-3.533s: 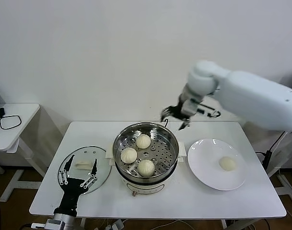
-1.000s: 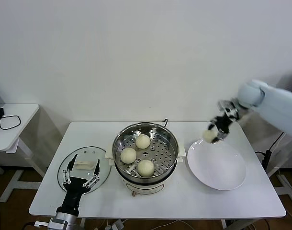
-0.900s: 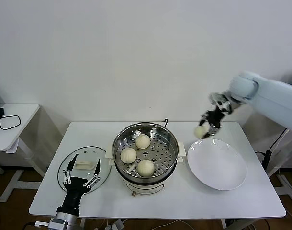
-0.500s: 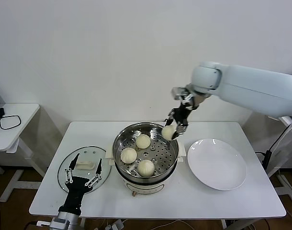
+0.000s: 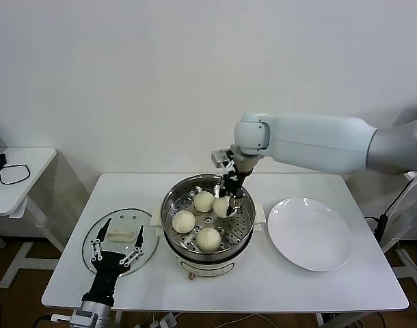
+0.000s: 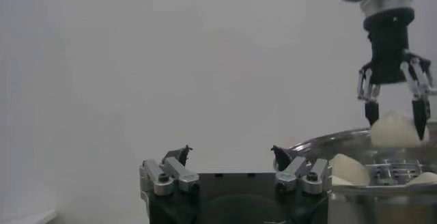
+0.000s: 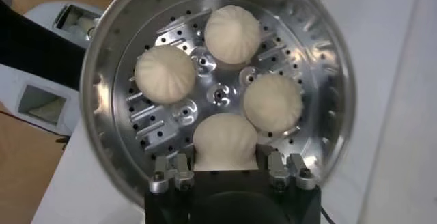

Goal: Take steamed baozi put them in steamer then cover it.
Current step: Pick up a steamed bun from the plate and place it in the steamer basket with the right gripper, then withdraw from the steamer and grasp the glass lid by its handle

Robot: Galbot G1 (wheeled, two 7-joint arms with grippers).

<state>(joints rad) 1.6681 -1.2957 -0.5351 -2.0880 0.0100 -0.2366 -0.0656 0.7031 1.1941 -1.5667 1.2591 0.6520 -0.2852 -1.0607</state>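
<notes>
Far left, on the white table (image 5: 72, 287): round glass lid (image 5: 119, 240) lying flat beside the steamer, white handle up. Just in front of it, left gripper (image 5: 115, 247) parked well above the table's near edge, fingers spread wide and holding nothing.

Centre: steamer (image 5: 176, 198), uncovered, perforated tray showing. Three baozi resting on the tray — one toward the back (image 5: 204, 201), one on the left (image 5: 184, 221), one at the front (image 5: 208, 238). Reaching down over the tray's right side, right gripper (image 5: 228, 202) with fingers pinching the fourth baozi (image 5: 223, 206), low inside the rim, close beside the back one; contact with the tray not clear.

Right: white plate (image 5: 310, 234), bare, just beside the steamer.

Risks from here, as a guess: soft dough sticking to the fingers on release, lifting back out with the withdrawing hand; release from above the tray, letting the bun roll against its neighbours; fingers catching the steel rim on the way up, jolting the pot. Later, lid set down off-centre, sitting crooked on the rim.
</notes>
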